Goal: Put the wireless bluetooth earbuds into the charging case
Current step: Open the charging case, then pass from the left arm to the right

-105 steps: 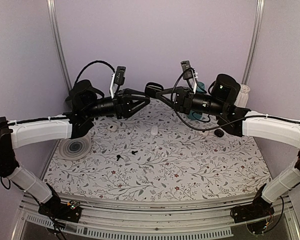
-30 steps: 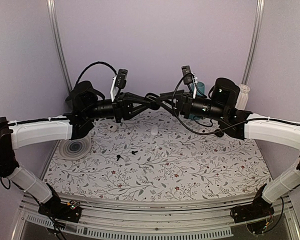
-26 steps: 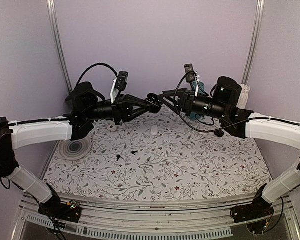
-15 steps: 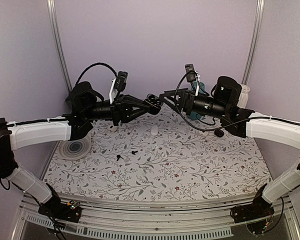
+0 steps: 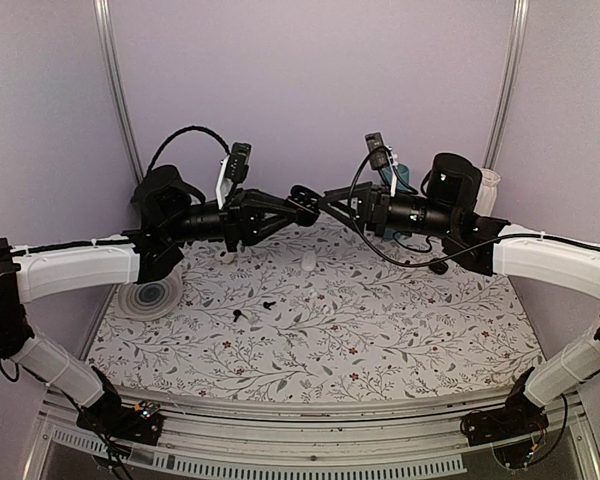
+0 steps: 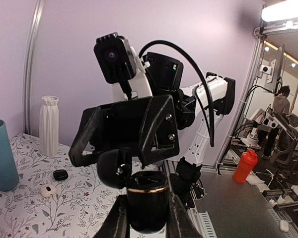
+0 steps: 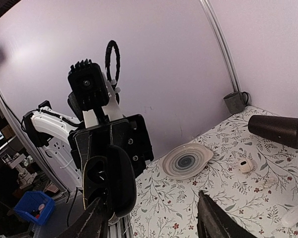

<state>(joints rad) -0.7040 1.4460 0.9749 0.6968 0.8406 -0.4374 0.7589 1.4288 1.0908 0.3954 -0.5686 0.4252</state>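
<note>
Since a second ago the two claws, then pressed together above the far middle of the table (image 5: 380, 340), have drawn slightly apart. From above, the left claw (image 5: 296, 204) is clamped on the charging case (image 5: 304, 195) in mid-air; the right claw (image 5: 328, 199) stands just beside it, fingers parted. One earbud (image 5: 269, 303) and a second earbud (image 5: 238, 315) lie on the table below, well apart from the case. Left wrist: the case sits upright between the fingers (image 6: 118, 218), its lid (image 6: 114, 168) swung open. Right wrist: the right claw gapes, holding nothing, the open case close by one finger; whether they touch I cannot tell.
</note>
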